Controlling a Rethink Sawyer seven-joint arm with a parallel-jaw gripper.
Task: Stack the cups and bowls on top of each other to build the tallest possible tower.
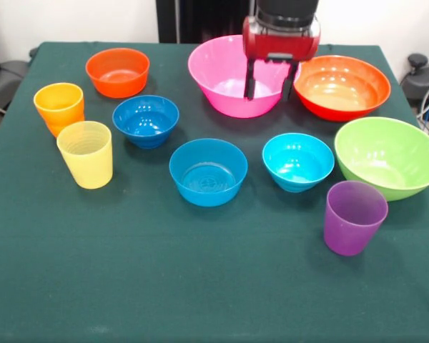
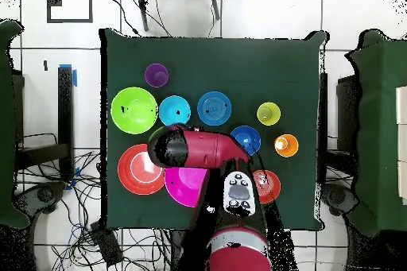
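Green table [image 1: 200,286] held everything unstacked: pink bowl [image 1: 222,75], red bowl [image 1: 343,86] and lime bowl [image 1: 390,157] along one side. Gripper [image 1: 269,91] hung over the pink bowl's rim, jaws spread and empty. Small blue bowl [image 1: 208,171], cyan bowl [image 1: 298,161], yellow cup [image 1: 86,154] and purple cup [image 1: 354,217] stood apart nearer the camera.

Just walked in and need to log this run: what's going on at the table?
A Sawyer arm hangs its gripper with jaws open and empty over the pink bowl, holding nothing. Nothing is stacked yet: the orange cup, yellow cup and purple cup stand upright, and all seven bowls sit separately, open side up, on the green table. No tower has been started.
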